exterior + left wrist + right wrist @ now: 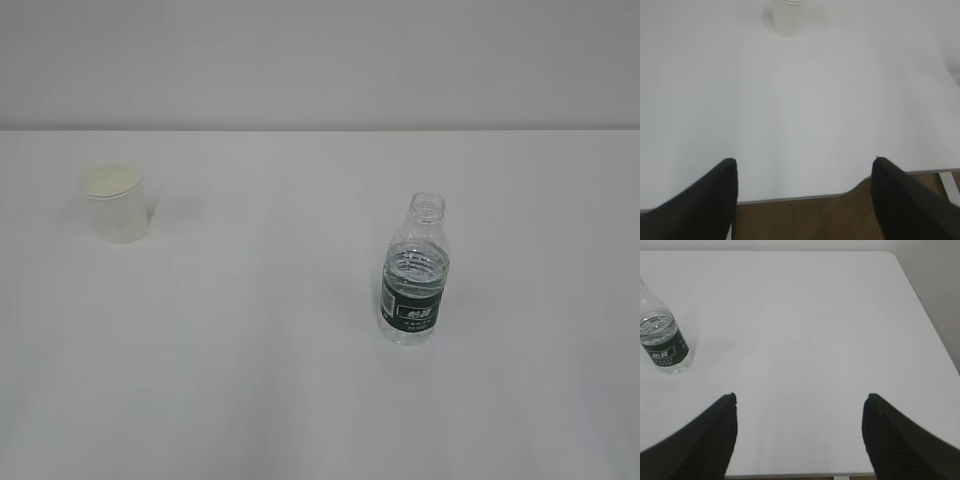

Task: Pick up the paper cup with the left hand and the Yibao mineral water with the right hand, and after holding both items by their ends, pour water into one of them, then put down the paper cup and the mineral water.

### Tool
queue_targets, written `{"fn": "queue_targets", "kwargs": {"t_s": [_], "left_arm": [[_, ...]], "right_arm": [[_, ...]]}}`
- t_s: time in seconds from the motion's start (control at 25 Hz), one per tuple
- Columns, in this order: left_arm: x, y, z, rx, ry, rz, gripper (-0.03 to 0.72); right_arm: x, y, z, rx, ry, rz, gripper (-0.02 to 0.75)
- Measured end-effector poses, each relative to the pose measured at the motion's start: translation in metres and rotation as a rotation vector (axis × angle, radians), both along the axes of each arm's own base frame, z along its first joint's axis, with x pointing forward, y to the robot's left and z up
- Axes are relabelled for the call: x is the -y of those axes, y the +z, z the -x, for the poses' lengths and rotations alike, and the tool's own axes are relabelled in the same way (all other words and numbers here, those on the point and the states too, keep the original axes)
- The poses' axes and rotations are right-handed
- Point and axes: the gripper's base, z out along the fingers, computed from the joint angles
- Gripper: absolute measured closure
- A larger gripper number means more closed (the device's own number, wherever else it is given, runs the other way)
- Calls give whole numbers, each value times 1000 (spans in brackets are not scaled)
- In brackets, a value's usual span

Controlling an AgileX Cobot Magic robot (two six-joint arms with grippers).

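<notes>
The paper cup (116,203) stands upright at the left of the white table. It also shows at the top of the left wrist view (788,17), far ahead of my left gripper (804,162). The Yibao mineral water (414,274) stands upright right of centre, capless, partly filled. In the right wrist view the bottle (662,337) is at the far left, ahead and left of my right gripper (799,397). Both grippers are open and empty, hovering over the table's near edge. Neither arm shows in the exterior view.
The white table (300,380) fills the exterior view, with a pale wall behind. Its near edge (800,197) and brown floor show in the left wrist view. The table's right edge (932,325) shows in the right wrist view.
</notes>
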Motion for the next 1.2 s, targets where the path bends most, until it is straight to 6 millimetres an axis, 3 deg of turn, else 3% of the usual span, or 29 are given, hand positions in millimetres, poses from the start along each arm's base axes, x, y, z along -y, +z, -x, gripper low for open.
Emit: {"fn": "queue_targets", "kwargs": {"t_s": [0.48, 0.84, 1.2], "left_arm": [[6, 4, -27, -40, -13, 66, 95], [7, 7, -33, 3, -6, 76, 95], [6, 9, -34, 23, -4, 79, 95]], "right_arm": [[-6, 13, -22, 84, 99, 18, 148], [-8, 28, -36, 243, 146, 53, 148], [-5, 2, -56, 346, 106, 21, 148]]}}
